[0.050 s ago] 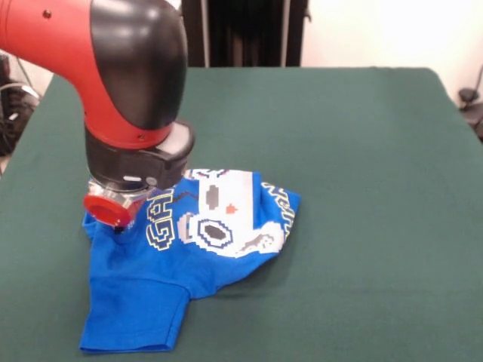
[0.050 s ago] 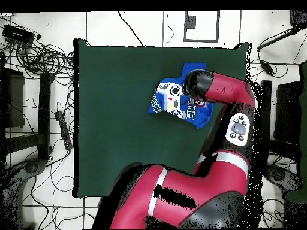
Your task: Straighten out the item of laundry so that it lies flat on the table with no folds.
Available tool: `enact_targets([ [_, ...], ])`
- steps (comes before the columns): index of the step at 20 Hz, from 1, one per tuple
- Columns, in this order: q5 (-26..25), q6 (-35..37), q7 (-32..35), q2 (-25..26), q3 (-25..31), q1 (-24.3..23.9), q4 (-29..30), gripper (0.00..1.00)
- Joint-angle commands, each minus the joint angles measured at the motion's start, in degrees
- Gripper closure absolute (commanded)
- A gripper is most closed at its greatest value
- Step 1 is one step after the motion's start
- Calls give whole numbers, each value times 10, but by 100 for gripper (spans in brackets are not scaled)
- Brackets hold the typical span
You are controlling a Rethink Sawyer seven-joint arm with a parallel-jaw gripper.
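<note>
So the blue T-shirt (image 1: 189,249) sits crumpled on the green table (image 1: 362,151), print side up. The claw (image 1: 113,215) is right on its upper sleeve-side corner; can't tell if it's open or closed. The shirt's bunched bulk lies away toward the print.

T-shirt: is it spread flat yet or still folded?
Still folded. The T-shirt lies bunched on the table, its printed front doubled over and creased, with the gripper down at its edge.

The blue T-shirt (image 1: 189,249) shows yellow-outlined letters "GA", the rest unreadable.
</note>
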Motion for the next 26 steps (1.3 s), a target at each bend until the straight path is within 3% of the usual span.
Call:
enact_targets([
  [1, -51, -23, -125, 41, 43, -38, 19, 100],
  [4, -71, -30, -159, 53, 44, -60, 4, 100],
  [11, -93, -8, -124, 88, 60, -65, -39, 100],
  [16, -68, 12, -73, 73, 66, -42, -28, 100],
  [26, -54, 38, -67, 28, 73, -30, 3, 100],
])
